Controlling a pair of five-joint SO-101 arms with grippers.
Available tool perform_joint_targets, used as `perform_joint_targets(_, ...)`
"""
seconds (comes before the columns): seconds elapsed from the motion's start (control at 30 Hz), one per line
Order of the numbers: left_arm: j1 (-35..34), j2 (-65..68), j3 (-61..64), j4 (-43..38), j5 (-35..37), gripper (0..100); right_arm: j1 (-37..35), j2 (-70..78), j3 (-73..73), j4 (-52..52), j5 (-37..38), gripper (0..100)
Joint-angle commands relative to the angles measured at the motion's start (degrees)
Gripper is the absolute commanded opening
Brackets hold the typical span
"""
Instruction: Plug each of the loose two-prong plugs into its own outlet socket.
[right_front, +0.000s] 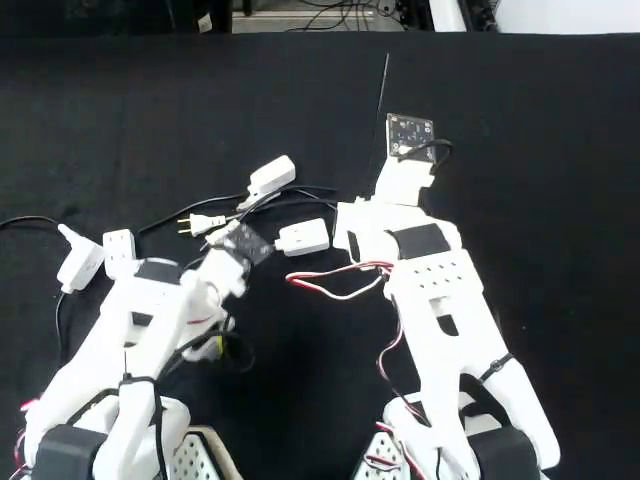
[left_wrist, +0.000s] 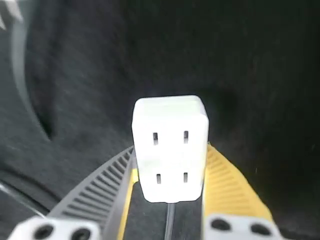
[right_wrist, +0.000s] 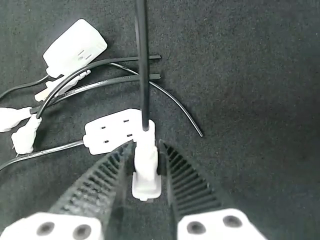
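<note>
Fuzzy black cloth (right_wrist: 250, 75) underlies a boxy white socket (left_wrist: 170, 147) and slim rounded plug (right_wrist: 146, 170).

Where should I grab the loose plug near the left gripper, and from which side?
Take the loose plug by its white body, behind the prongs, coming down from above. It lies flat, prongs pointing left in the high view, cord trailing right, but another plug lies close to one side.

The black cord (right_wrist: 142, 50) runs off the right wrist view's edge — its far end unseen.
</note>
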Motion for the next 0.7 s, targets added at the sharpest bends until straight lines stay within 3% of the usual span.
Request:
perform_joint_targets(0.0, 1.7, -1.2, -8.1, -1.5, 1.9, 15, 1.0, 0.1, -2.5, 0.0, 0.4, 1.1)
perform_joint_targets(0.23, 7.9, 11.3, -15.7, -2.1, 1.8, 15, 1.1, 0.1, -2.5, 0.0, 0.4, 1.1)
perform_joint_targets(0.43, 8.0, 26.2, -21.2, -3.5, 1.9, 19, 1.1, 0.1, -2.5, 0.0, 0.4, 1.1)
perform_joint_targets(0.53, 6.2, 26.5, -22.2, -2.8, 4.0, 33, 0.9, 0.1, -2.4, 0.0, 0.4, 1.1)
perform_joint_targets(0.67, 4.3, 22.2, -21.4, -3.0, 5.3, 32, 0.8, 0.1, -2.4, 0.2, 1.7, 1.1)
